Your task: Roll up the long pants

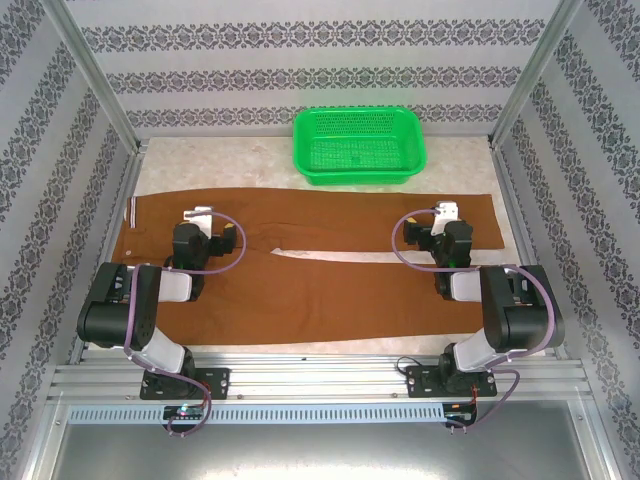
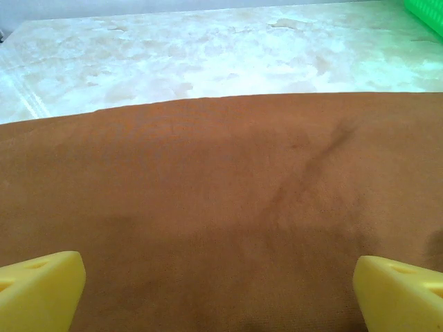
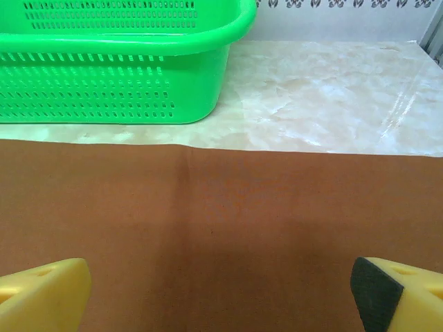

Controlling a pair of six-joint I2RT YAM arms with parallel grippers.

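Flat pants [image 1: 320, 270] spread across the table [image 1: 200, 170], low enough to pass over. Bare strip beyond their far edge ahead of the left gripper [image 2: 221, 290], open to the back wall. Ahead of the right gripper [image 3: 221, 294], blocked leftward by a green basket [image 3: 118, 76] just past the cloth; open rightward. Hemmed sideways by metal posts [image 1: 100, 85] and walls [image 1: 40, 150].

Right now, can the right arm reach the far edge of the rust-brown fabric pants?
Probably yes: the open right gripper hovers over the rust-brown pants, nothing between; the green plastic basket sits beyond that edge.
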